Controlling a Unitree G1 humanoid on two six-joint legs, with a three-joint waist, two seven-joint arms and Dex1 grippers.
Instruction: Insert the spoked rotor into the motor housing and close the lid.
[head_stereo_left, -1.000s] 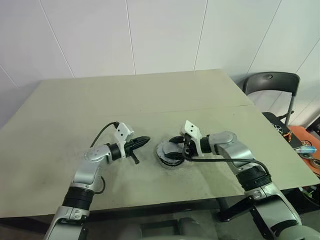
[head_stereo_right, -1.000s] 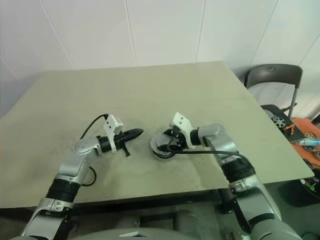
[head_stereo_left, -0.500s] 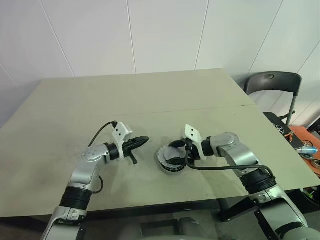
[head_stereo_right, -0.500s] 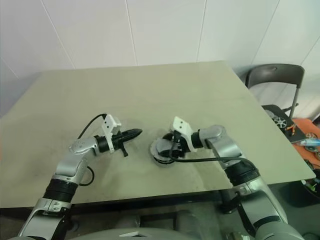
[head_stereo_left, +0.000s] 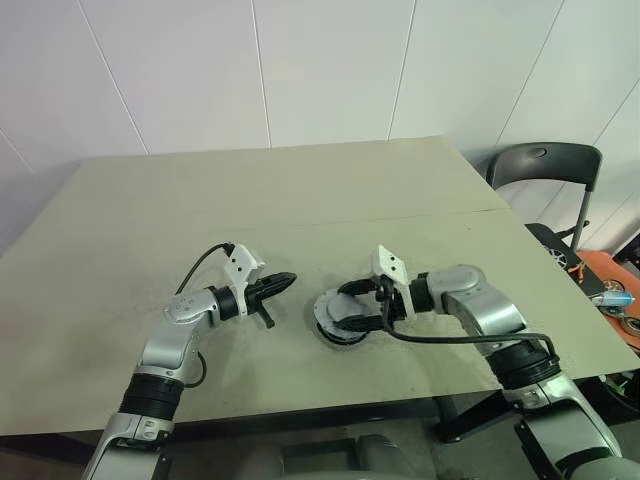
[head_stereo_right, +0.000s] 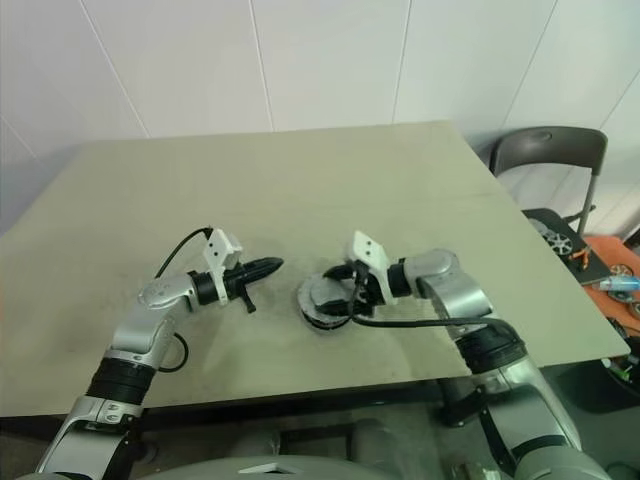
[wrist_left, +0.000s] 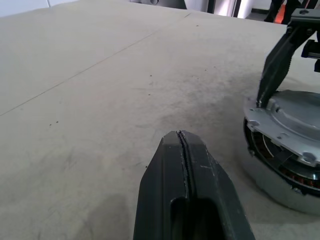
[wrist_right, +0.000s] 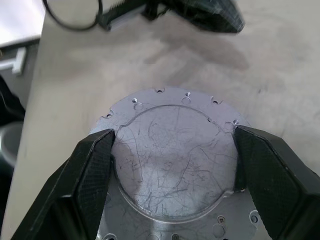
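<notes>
one lid (wrist_right: 172, 165) mid-frame on one housing (wrist_left: 280, 172), right gripper (wrist_right: 172, 150) clamped round it, left gripper (head_stereo_left: 285, 281) closed, empty, level

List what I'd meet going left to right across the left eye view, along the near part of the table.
Left claw shut and empty → the lid sitting on the motor housing → right claw gripping the lid → black chair off the table's right edge.

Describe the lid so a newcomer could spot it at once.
Start at the tan table and look near its front edge, between the two grippers. The lid is the scratched silver disc there, capping the motor housing; small holes dot its rim, and it is the table's one round metal part.
</notes>
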